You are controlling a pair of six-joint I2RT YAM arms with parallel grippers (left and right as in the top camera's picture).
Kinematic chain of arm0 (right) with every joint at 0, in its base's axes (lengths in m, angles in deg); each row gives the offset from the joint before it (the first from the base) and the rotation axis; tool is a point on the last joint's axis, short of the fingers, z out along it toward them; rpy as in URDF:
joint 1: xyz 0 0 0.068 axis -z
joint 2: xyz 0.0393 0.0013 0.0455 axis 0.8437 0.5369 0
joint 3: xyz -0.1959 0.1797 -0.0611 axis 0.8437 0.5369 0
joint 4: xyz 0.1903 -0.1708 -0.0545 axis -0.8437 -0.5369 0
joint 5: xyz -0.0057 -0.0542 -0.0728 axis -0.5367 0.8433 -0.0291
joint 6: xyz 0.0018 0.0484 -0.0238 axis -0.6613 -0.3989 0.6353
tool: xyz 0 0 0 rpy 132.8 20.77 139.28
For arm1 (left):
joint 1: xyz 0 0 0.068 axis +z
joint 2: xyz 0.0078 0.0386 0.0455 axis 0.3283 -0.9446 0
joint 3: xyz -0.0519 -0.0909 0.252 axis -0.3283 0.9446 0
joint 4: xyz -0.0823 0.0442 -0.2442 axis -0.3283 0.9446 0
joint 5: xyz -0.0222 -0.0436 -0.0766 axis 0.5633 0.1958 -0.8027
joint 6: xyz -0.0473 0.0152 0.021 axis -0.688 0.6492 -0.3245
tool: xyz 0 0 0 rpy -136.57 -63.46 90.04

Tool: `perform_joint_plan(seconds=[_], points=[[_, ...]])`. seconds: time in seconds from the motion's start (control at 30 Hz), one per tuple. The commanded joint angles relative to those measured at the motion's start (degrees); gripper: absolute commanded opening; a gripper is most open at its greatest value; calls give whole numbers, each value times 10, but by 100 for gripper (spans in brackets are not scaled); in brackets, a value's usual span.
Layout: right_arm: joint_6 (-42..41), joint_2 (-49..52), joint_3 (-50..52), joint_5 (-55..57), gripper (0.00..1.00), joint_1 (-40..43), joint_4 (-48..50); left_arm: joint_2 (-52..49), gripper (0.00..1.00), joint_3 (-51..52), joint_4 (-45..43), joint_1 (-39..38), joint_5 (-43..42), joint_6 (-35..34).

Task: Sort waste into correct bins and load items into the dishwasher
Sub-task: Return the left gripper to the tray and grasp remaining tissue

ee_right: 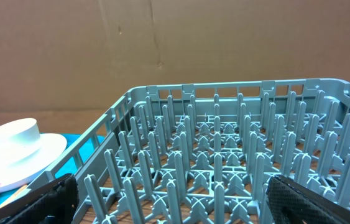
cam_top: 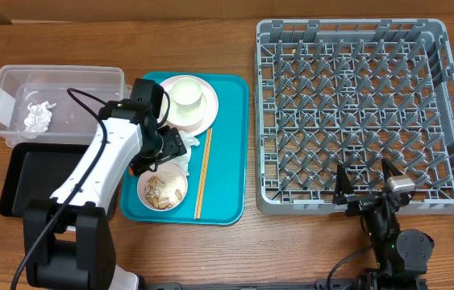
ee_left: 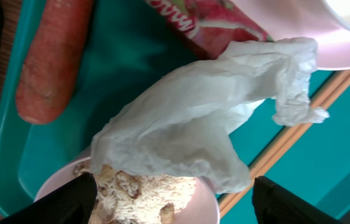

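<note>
A white paper napkin (ee_left: 187, 127) lies on the teal tray, draped over the rim of a pink bowl (ee_left: 209, 202) holding rice and peanuts (ee_left: 147, 193). My left gripper (ee_left: 175, 208) hovers open just above it, one finger on each side of the napkin. An orange carrot (ee_left: 50, 56) and a red wrapper (ee_left: 215, 25) lie beyond the napkin. From overhead, the left gripper (cam_top: 174, 153) is between the plate (cam_top: 206, 113) with its white cup (cam_top: 186, 94) and the bowl (cam_top: 164, 191). My right gripper (cam_top: 365, 192) stands open at the dish rack's (cam_top: 356, 113) near wall.
Wooden chopsticks (cam_top: 203, 181) lie along the teal tray's (cam_top: 231, 161) right side. The clear tub (cam_top: 89, 80), with crumpled white paper (cam_top: 37, 118) in it, and the black tray (cam_top: 25, 181) stand to the left. The rack (ee_right: 224, 155) fills the right wrist view.
</note>
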Motion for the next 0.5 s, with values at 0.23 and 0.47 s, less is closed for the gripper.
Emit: perform_joint_plan(seconds=[0.23, 0.47], points=[[-2, -7, 6, 1, 100, 1, 3, -3, 79, 16, -37, -14, 8, -3], [-2, -7, 6, 1, 100, 1, 3, -3, 81, 37, -49, -15, 13, -4]])
